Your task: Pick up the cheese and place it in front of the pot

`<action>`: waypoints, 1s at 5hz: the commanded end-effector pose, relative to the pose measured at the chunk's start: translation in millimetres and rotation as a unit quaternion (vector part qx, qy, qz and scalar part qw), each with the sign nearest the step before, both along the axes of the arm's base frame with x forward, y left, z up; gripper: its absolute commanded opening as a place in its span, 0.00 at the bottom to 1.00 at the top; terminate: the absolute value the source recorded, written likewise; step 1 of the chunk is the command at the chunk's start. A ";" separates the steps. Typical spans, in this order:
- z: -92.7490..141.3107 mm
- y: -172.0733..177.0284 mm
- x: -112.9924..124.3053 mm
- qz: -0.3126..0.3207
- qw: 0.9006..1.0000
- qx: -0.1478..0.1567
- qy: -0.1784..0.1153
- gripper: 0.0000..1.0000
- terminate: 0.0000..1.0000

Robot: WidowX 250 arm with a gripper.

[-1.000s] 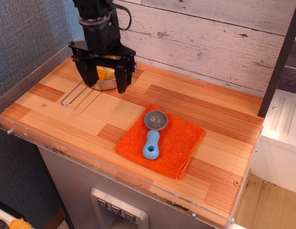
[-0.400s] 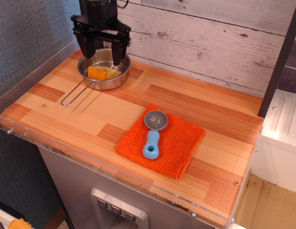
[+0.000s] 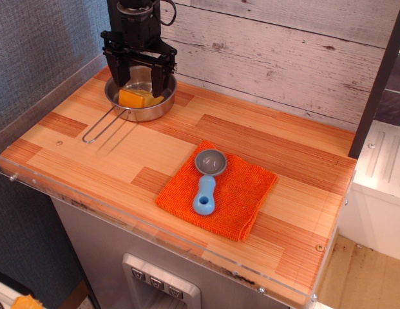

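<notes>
Lowered slightly since 0.4 s ago: gripper (image 3: 138, 77) now sits closer over the pot (image 3: 162, 108), fingers reaching down toward its rim. Fingers spread wide, holding nothing. One fingertip (image 3: 118, 78) stands at the pot's left rim, the other toward its back right. Cheese (image 3: 139, 98) lies inside the pot, left of centre, unmoved; whether either finger touches it cannot be told. Pot's wire handle (image 3: 103, 127) points toward the counter's front-left, same as before. Orange cloth (image 3: 241, 193) well to the pot's front-right, with grey-and-blue scoop (image 3: 207, 180) lying on it, both unchanged.
</notes>
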State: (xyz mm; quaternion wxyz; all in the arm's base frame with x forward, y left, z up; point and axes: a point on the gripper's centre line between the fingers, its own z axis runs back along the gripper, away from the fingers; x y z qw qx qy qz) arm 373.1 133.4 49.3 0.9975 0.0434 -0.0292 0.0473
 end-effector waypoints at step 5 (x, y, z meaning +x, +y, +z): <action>28.8 41.5 7.4 0.033 0.999 0.006 -0.040 0.00 0.00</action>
